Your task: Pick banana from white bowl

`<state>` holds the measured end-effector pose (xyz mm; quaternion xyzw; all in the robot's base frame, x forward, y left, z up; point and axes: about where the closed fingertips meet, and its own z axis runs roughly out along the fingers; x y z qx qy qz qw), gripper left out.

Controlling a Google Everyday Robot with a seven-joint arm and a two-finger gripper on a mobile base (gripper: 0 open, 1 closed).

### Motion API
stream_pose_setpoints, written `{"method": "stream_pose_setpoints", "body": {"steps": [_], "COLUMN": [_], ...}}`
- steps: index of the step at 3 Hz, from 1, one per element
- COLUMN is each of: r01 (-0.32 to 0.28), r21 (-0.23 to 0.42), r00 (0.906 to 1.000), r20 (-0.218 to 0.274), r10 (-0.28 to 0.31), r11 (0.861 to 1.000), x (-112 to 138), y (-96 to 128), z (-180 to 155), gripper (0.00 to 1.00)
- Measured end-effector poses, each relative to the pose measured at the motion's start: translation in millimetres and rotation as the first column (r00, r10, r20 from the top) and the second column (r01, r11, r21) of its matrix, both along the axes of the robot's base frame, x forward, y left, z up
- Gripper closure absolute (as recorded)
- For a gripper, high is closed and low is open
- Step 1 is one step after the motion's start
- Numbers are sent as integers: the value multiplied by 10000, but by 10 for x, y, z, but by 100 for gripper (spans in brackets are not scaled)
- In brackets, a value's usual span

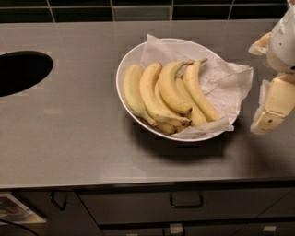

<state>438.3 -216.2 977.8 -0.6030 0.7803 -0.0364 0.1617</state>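
Observation:
The white bowl [123, 73] stands on the steel counter, slightly right of centre. It holds several yellow bananas lying side by side. The banana [171, 87] is the plump, strongly curved one resting on top in the middle, with its stem pointing up right and its dark tip toward the front. Longer, slimmer bananas lie on both sides of it. My gripper [256, 87] is at the right edge of the view, just right of the bowl and apart from it. Its two cream fingers are spread and hold nothing.
A crumpled white paper sheet [228, 83] lines the bowl's right half and hangs over its rim. A dark oval opening [18, 71] is cut into the counter at far left. Drawer handles [186, 201] sit below the front edge. Dark tiles [138, 9] run along the back.

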Motion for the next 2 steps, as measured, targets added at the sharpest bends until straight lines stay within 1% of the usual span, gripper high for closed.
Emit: {"method": "stream_pose_setpoints", "body": {"steps": [1, 2], "r01": [-17, -560], "r21": [25, 556], "r00": [10000, 9984], "r20": [38, 95], "r10": [17, 555], "r11": [10000, 9969], "x": [3, 94], "y": [12, 322], "z": [9, 119], "gripper": [0, 0]}}
